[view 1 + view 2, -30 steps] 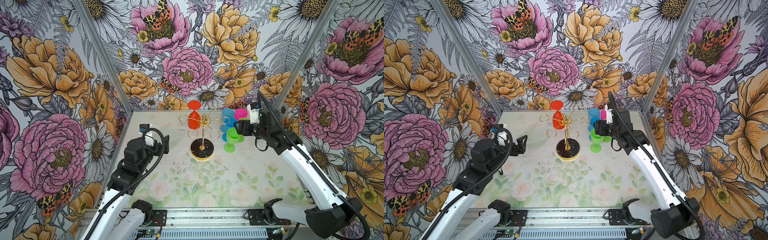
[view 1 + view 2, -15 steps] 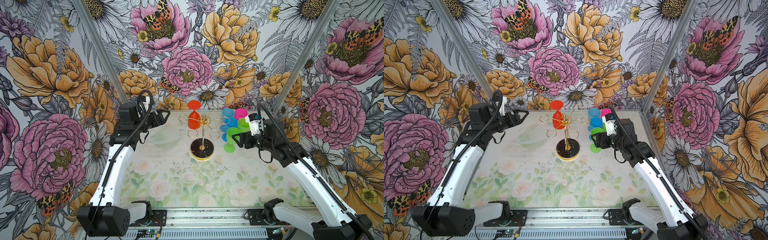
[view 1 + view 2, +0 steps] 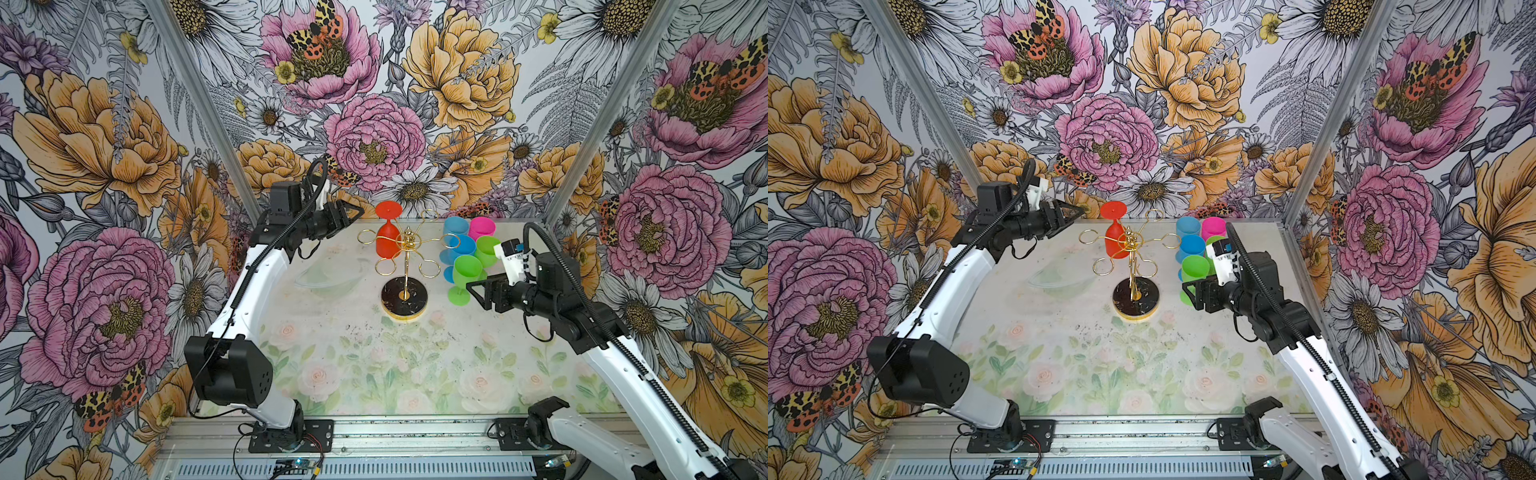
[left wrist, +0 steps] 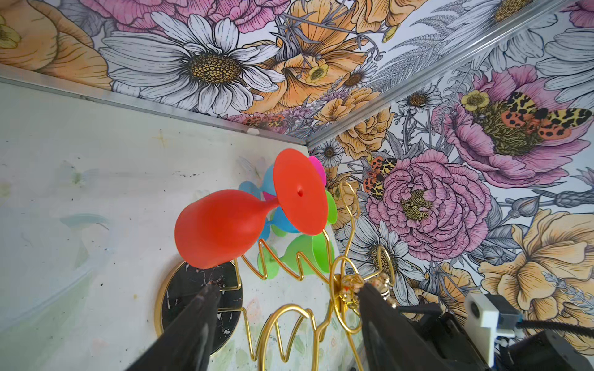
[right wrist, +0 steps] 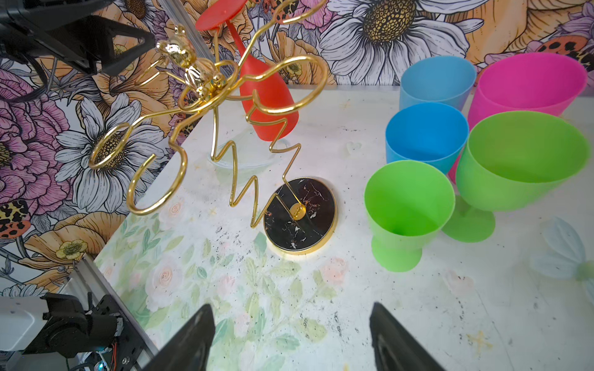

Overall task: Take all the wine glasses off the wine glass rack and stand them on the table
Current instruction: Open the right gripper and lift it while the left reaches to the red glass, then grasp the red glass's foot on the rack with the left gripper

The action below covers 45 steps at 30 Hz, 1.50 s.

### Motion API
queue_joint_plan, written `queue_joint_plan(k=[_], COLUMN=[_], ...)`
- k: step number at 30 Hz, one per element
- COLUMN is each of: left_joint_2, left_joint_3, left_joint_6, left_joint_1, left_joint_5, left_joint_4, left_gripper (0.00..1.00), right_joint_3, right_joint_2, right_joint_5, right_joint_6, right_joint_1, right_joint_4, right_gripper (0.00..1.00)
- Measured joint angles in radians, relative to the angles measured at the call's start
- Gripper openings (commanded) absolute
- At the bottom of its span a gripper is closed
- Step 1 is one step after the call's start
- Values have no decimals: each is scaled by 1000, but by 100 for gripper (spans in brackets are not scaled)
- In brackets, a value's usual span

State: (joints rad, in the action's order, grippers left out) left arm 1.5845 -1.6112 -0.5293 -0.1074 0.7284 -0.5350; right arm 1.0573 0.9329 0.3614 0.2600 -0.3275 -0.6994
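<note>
Change since earlier frames: left arm has swung mostly level, already well above the table, toward the rear-left corner. Right arm has drawn back from the standing glasses toward the front.
Left gripper [image 3: 358, 212]: level with the rack's top and pointed at it. Jaws are apart, narrower than a second ago, with nothing between them. In the left wrist view the fingers [image 4: 205, 298] frame the gold wire, with the glass beyond their tips and not touched.
Right gripper [image 3: 469, 286]: jaws wide apart and empty, well above the table, short of the nearest green glass [image 3: 467, 270] and not touching it. Judged parked so that the rack side stays clear for the left arm.
Wine glass [image 3: 386, 243]: red, the only one on the rack. It hangs upside down on a rear-left arm, foot on top of the loop, stem through the loop's gap, bowl below. The foot carries the weight, which is why it hangs without a clamp.
Wine glass rack [image 3: 405, 295]: upright near the table's middle on its round black base. The other five loops are bare.
Standing glasses [image 5: 427, 135]: blue, pink and green, upright in a close cluster to the right of the rack, near the back wall.
Step in hand (judgement): approach for a grasp on the hanging glass.
Next move (judgement): close on the bowl or stem, then slide the stem out through the loop's open side. A straight downward pull would catch the foot on the wire.
Risk (judgement): the light wire stand may tip or drag if the foot snags.
</note>
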Motion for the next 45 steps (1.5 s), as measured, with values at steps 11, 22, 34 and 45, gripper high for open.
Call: queue_joint_plan(k=[11,22,34,45], left_joint_2=[165,253,294,294], left_joint_3=[-112,-191,-221,-224], left_joint_6=[-39,-49,-76,-101], left_joint_1=[-40,-80,-93,-93], left_joint_5=[28,49,62,64], left_joint_4=[0,-1,2,5], left_gripper=[57,49,33,20], right_joint_3=[-17,-56,-58,-58], right_joint_2=[-56,-85,-85,-85], right_joint_5=[3,3,-1,-6], right_joint_6=[0,5,8,8], right_joint_1=[0,0,0,0], right_joint_4=[1,0,0,0], right_gripper=[76,76,76,76])
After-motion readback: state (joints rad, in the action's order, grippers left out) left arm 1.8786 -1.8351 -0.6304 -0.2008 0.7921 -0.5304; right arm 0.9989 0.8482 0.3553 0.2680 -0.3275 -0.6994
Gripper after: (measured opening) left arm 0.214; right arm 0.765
